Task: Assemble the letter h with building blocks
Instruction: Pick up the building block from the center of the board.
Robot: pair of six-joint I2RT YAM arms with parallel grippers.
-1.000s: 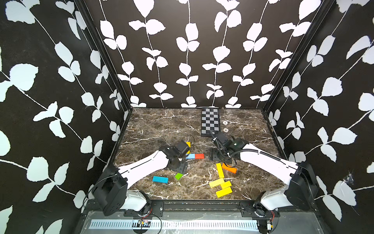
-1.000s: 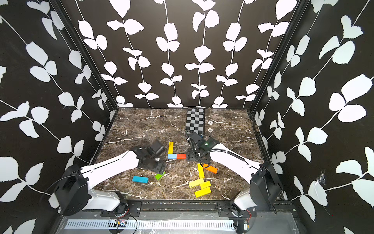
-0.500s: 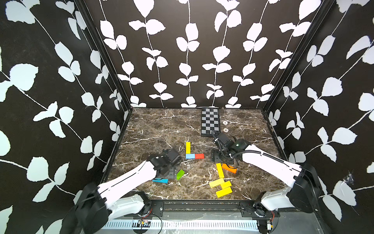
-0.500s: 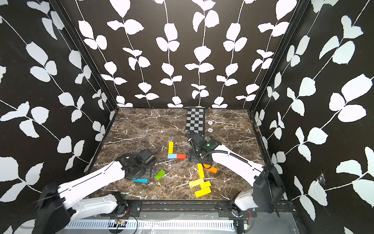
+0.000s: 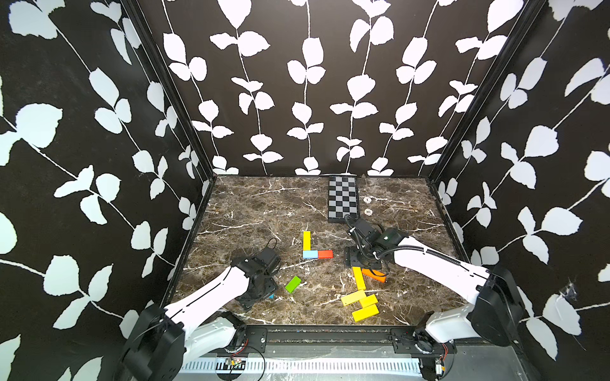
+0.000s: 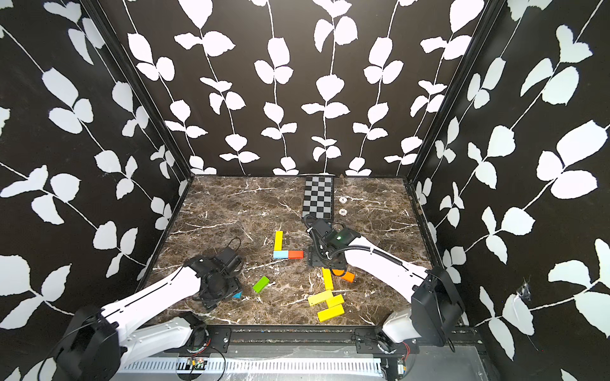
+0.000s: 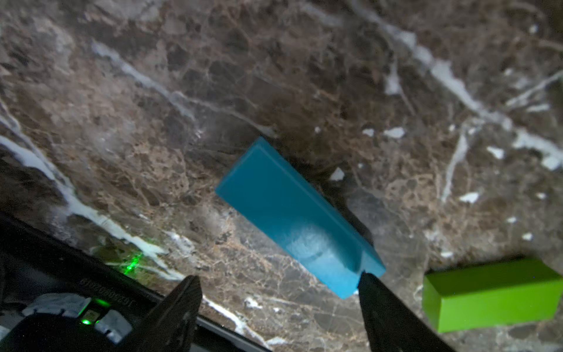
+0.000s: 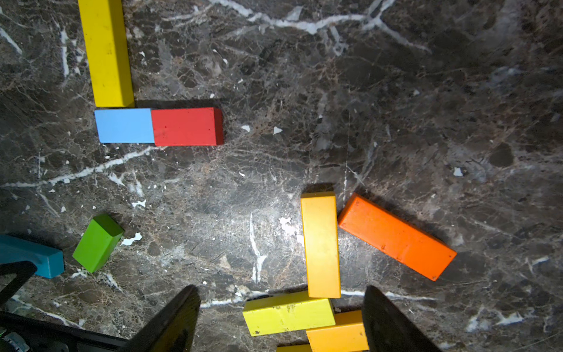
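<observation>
Although three blocks already lie joined near the middle of the table (image 5: 264, 204), the letter is far from complete. A long yellow block (image 5: 306, 240) makes the upper stem. At its near end a light blue block (image 5: 310, 254) and a red-orange block (image 5: 325, 254) touch end to end as the cross stroke. I judge that the lower stem and the right leg are missing.

The left gripper (image 7: 277, 279) hangs low over the blue block (image 7: 292, 213), towards the front left corner, with its jaws apart. One finger seems to touch the block's end, but the wrist view is too blurred to be sure. Nothing is clamped. A green block (image 5: 292, 284) lies near.

The right gripper (image 8: 280, 289), also wide apart and empty, hovers over the spare blocks near the front edge: a second long yellow block (image 5: 358, 278), an orange block (image 8: 396, 236) just beside it, and three shorter yellow blocks (image 5: 364, 312).

The table is brown marble with white veins. A checkered board (image 5: 343, 198) lies at its back edge. Black walls (image 5: 307, 82) with white leaves close three sides.
</observation>
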